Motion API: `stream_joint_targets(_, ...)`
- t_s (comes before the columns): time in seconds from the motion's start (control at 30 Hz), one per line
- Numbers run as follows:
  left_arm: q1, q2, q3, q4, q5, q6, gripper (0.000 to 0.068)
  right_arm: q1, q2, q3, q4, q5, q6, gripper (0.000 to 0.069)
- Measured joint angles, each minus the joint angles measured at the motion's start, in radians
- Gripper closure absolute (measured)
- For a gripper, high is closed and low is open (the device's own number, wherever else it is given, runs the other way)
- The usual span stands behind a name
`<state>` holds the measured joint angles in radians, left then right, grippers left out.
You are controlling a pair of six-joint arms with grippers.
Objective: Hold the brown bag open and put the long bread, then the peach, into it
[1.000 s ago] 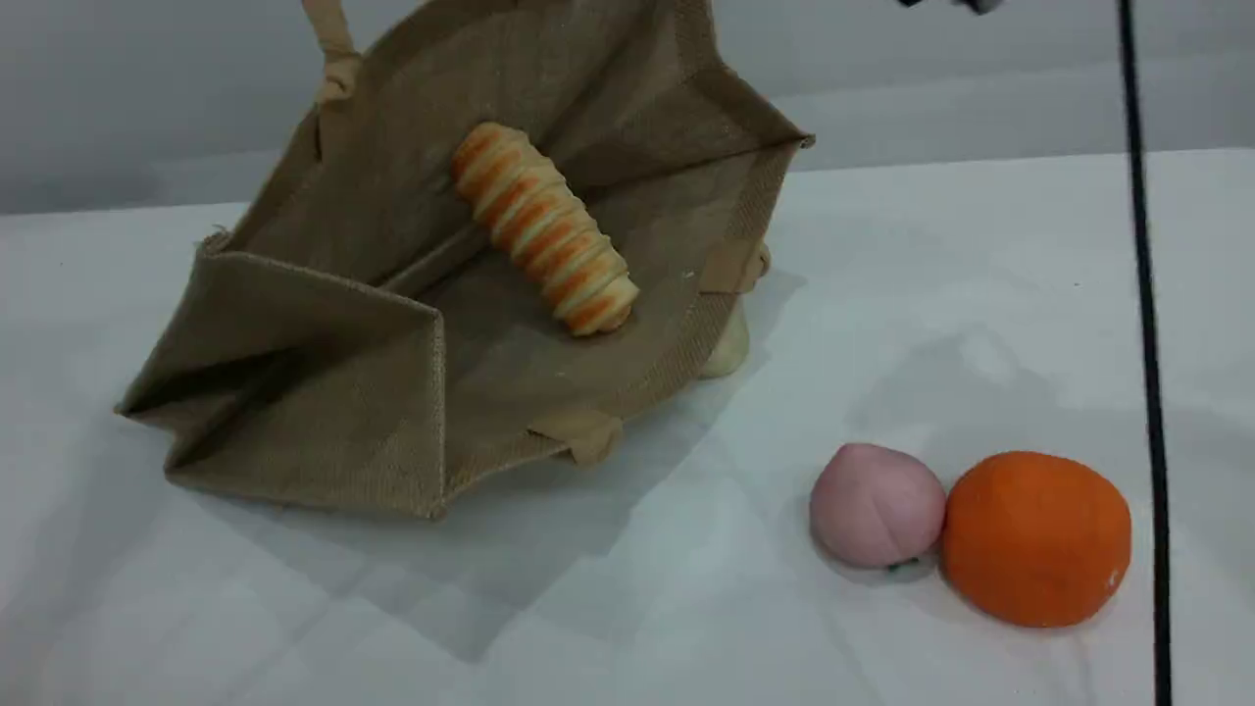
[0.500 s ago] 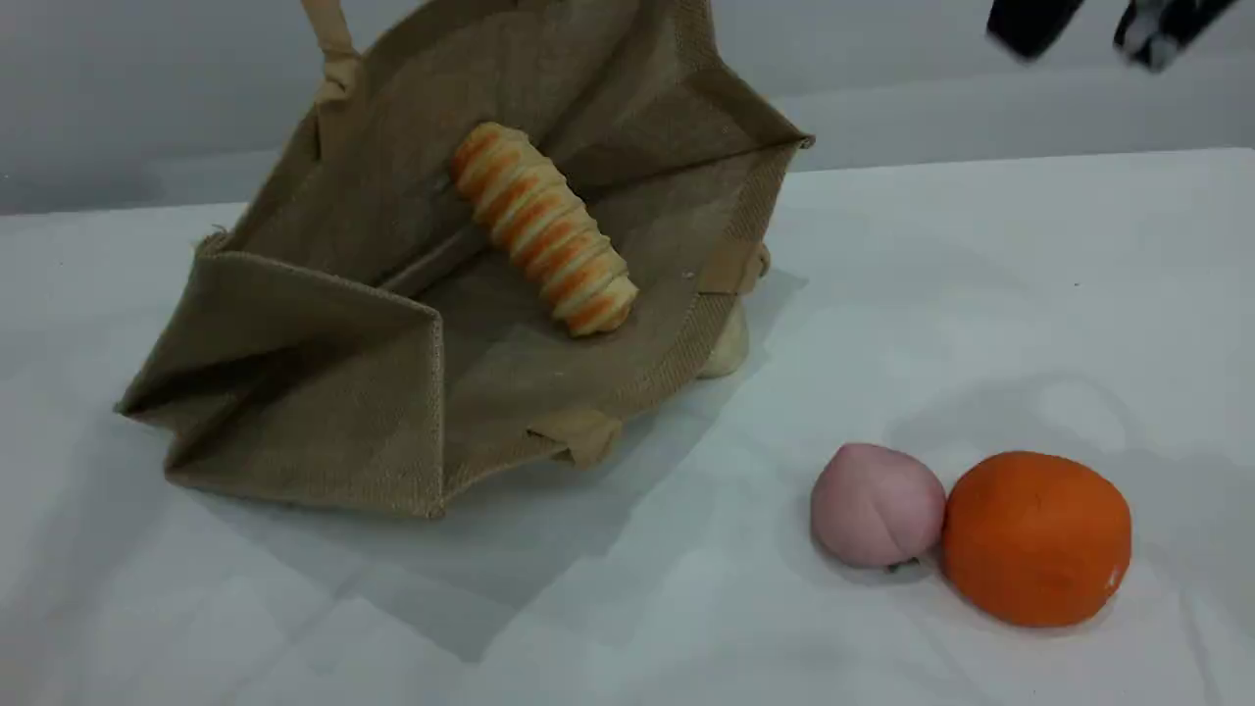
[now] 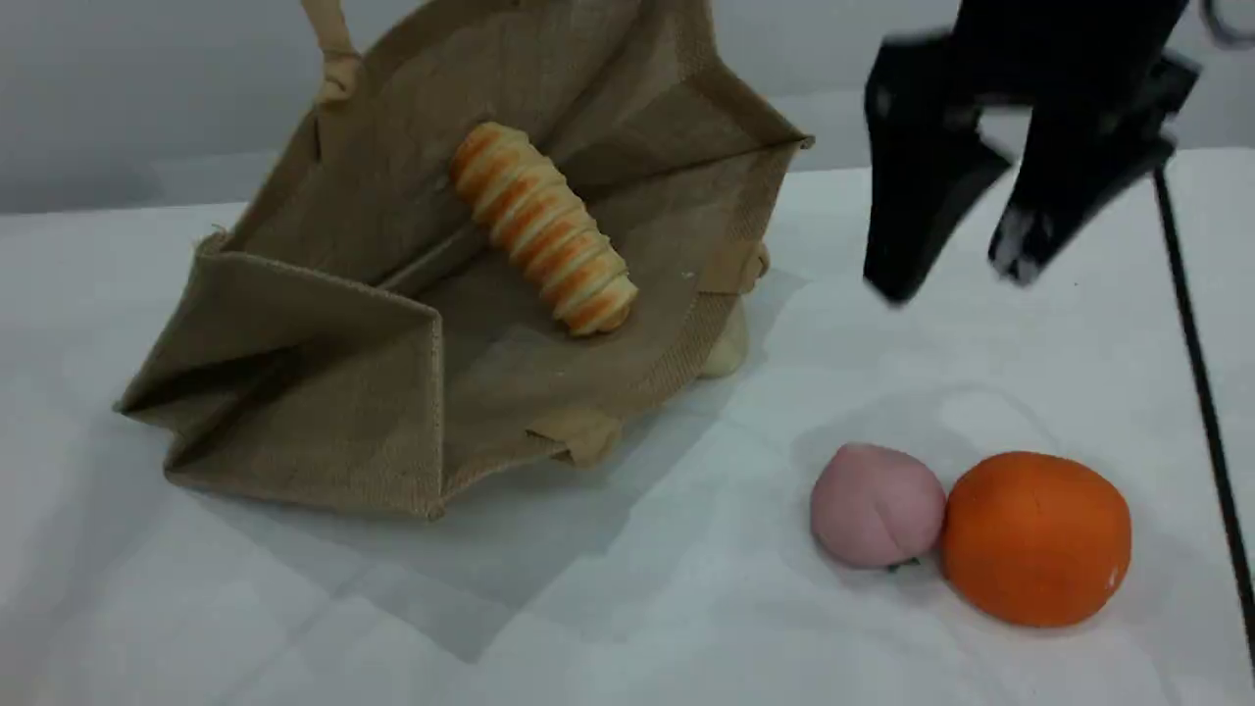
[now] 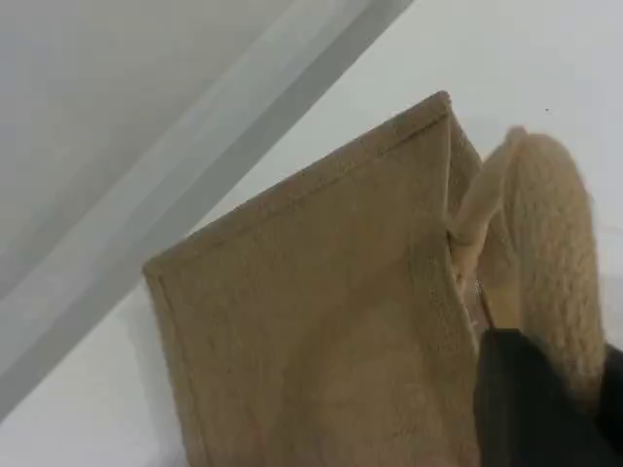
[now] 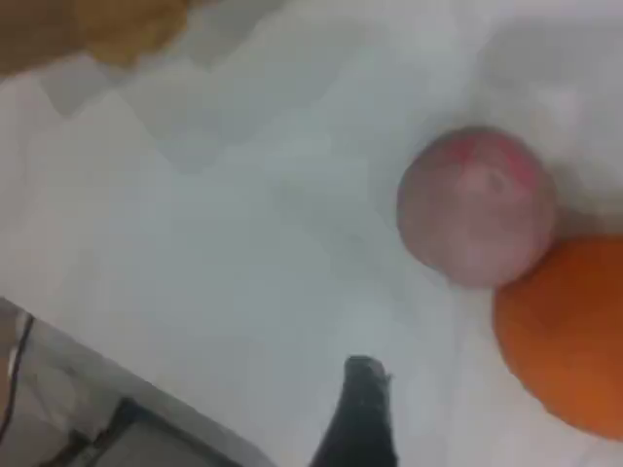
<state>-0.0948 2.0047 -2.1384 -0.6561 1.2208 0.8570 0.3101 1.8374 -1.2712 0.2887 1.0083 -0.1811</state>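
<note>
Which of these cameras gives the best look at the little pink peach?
The scene view: the peach lies whole and sharp, touching the orange ball. The right wrist view shows it too, but blurred. The left wrist view misses it.

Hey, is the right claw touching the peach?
Apart. The scene view shows the right claw open, up in the air, a clear gap between it and the peach.

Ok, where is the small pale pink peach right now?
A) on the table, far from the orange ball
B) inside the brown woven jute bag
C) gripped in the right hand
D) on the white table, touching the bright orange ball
D: the small pale pink peach lies on the white table against the bright orange ball; the open right hand hangs clear of it.
</note>
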Motion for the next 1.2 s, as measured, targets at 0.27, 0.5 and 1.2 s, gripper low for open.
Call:
stream_joint_targets(0.27,0.000,0.000,0.000,0.000,0.000,-0.001,0.0589,0.000,0.156,0.000,0.003,-0.069,-0.002,0.0130)
stream_joint_targets(0.5,0.000,0.000,0.000,0.000,0.000,-0.001,0.0589,0.000,0.219,-0.002,-0.002,-0.164,-0.006,0.0130)
stream_joint_targets(1.2,0.000,0.000,0.000,0.000,0.000,-0.001,0.0589,0.000,0.330,-0.002,-0.007,-0.290,-0.030,0.0136)
